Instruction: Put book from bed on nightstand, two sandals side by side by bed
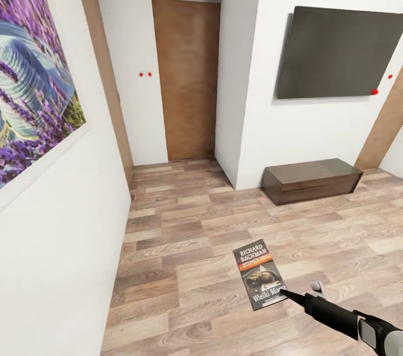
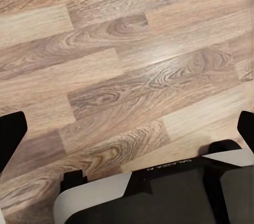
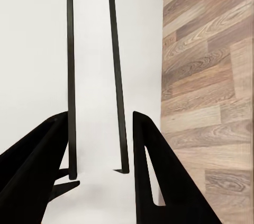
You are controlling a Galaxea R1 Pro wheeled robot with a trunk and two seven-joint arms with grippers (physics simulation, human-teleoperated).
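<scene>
one book (image 1: 259, 277), pinched by its lower edge in the right gripper (image 1: 284, 292), hangs over the plank floor (image 1: 184, 244) facing a wall, a door (image 1: 187, 79) and a dark bench (image 1: 312, 179); the carry step looks underway. the left fingers (image 2: 11, 131) stand apart over bare floor, the right fingers (image 3: 153, 182) clamped on the book. next i'd judge a turn to find a nightstand; no containers visible.
</scene>
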